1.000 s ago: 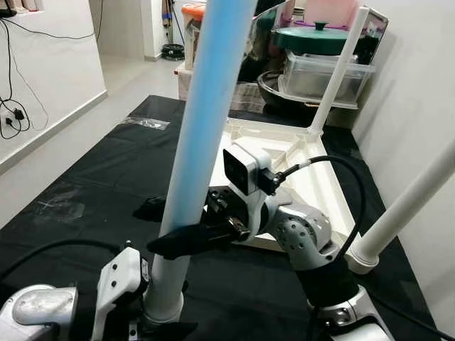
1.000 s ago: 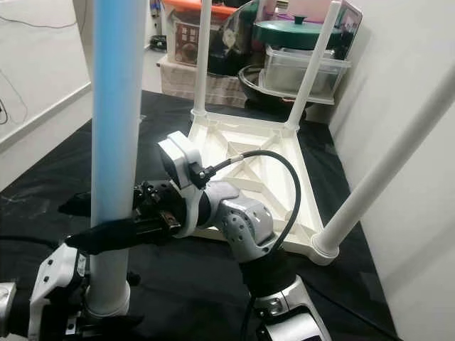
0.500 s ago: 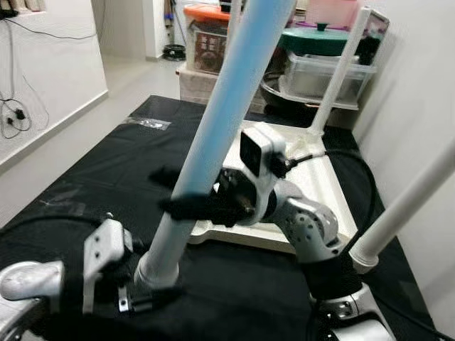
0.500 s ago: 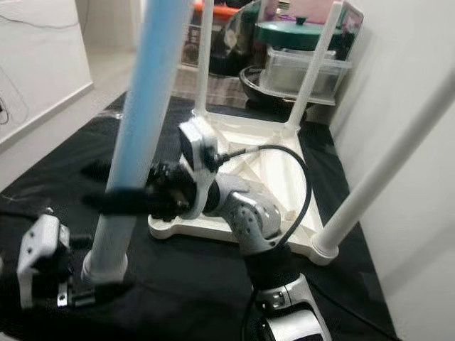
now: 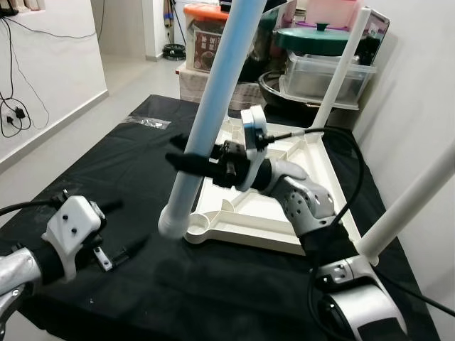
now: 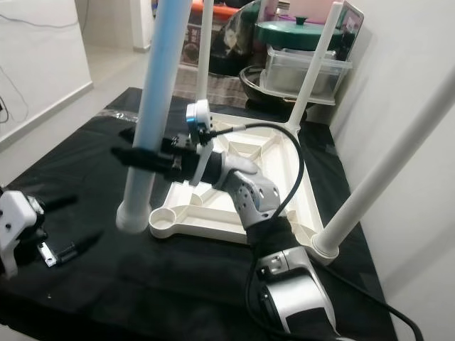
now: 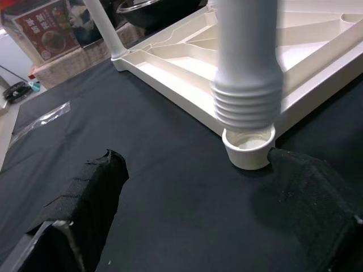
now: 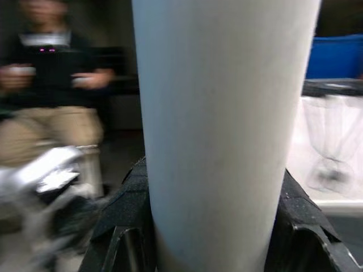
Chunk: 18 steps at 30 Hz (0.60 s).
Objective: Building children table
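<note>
The white table top [image 5: 250, 222] lies upside down on black cloth, with three white legs standing in its corners. My right gripper [image 5: 186, 160] is shut on the fourth leg [image 5: 213, 106], a pale blue-white tube held nearly upright. Its threaded end [image 7: 247, 96] hangs just above and slightly beside the open corner socket [image 7: 248, 148] at the near left corner. My left gripper [image 5: 119, 229] is open low at the near left, apart from the leg, with its black fingers [image 7: 91, 198] short of the socket. In the right wrist view the leg [image 8: 227, 113] sits tight between the fingers [image 8: 127, 209].
A fitted leg [image 5: 414, 199] leans out at the near right, close to the wall. Storage boxes and a green-lidded pot [image 5: 320, 39] are stacked behind the table top. A plastic bag [image 5: 146, 123] lies on the cloth at far left. A seated person [image 8: 51, 85] appears blurred.
My left gripper has let go of the leg's lower end and drawn back to the near left. The right gripper has carried the leg forward to the near left corner socket.
</note>
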### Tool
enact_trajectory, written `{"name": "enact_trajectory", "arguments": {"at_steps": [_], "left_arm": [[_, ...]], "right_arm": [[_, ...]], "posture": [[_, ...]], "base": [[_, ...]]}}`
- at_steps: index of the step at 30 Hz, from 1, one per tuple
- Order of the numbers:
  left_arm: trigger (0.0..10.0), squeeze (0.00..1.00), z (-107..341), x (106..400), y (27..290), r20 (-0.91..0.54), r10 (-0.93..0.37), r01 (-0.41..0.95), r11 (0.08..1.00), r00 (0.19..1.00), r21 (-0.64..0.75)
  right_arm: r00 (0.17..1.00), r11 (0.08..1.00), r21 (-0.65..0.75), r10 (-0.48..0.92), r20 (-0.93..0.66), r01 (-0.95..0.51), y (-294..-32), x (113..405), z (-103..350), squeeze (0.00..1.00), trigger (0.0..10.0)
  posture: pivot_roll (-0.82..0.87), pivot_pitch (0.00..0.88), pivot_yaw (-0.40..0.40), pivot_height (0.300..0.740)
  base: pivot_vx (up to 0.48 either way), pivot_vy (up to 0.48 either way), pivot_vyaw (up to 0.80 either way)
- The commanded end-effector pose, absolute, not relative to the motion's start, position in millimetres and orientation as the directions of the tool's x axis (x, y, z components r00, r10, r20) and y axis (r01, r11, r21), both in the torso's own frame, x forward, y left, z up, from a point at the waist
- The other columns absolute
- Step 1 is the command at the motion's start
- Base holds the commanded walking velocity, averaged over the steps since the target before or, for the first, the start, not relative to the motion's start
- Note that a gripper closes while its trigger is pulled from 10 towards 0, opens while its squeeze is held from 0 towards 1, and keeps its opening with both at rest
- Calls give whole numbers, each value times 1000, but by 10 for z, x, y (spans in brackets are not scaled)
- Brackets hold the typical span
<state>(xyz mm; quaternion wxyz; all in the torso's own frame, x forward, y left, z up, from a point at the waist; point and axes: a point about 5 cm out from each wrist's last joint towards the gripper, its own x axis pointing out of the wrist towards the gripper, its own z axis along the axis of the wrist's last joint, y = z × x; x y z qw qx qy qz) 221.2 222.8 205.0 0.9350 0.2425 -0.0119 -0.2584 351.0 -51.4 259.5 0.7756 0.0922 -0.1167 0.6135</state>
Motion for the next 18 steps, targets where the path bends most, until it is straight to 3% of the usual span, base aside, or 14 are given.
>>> {"name": "enact_trajectory", "arguments": {"at_steps": [1,10,18], "left_arm": [[10000,0,1912,2231,2136,-108,-459,457,776,882,435],[10000,0,1590,2205,1803,-129,-426,443,823,895,355],[10000,0,1487,2202,1733,-147,-402,428,830,904,359]], "right_arm": [[345,362,-4,893,289,-932,-528,3623,2601,0,0],[528,554,-85,822,213,-828,-508,3748,2450,0,0],[497,524,-167,849,176,-835,-442,3702,2339,0,0]], "posture": [[144,0,-106,740],[138,0,-95,740],[141,0,-91,740]], "base": [[0,0,0],[0,0,0],[0,0,0]]}}
